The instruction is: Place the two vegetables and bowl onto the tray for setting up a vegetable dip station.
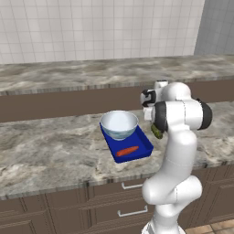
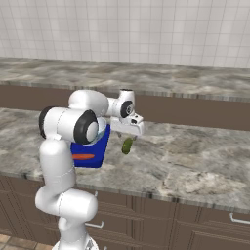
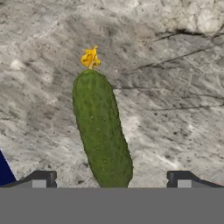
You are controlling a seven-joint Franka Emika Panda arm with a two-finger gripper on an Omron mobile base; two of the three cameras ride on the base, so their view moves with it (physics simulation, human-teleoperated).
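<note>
The cucumber step is judged to be in hand: the bowl (image 1: 119, 124) and the carrot (image 1: 127, 151) are already seen on the blue tray (image 1: 142, 149), while the cucumber (image 3: 102, 131) is left lying on the marble surface (image 3: 175, 87), off the tray.

The claw (image 3: 111, 178) is held spread wide above the cucumber, nothing being pinched; in the hand view the vegetable runs lengthwise between the two fingertips (image 3: 42, 178), its yellow blossom end pointing away from the claw. In the right base view the cucumber (image 2: 128, 145) is seen just below the claw (image 2: 129, 132), with the tray (image 2: 97, 149) beside it.

A straight descent is called for next, so that the cucumber can be closed on across its narrow width, then lifted and carried sideways to the tray's free area near the carrot.

No brand, label or writing can be read anywhere.
</note>
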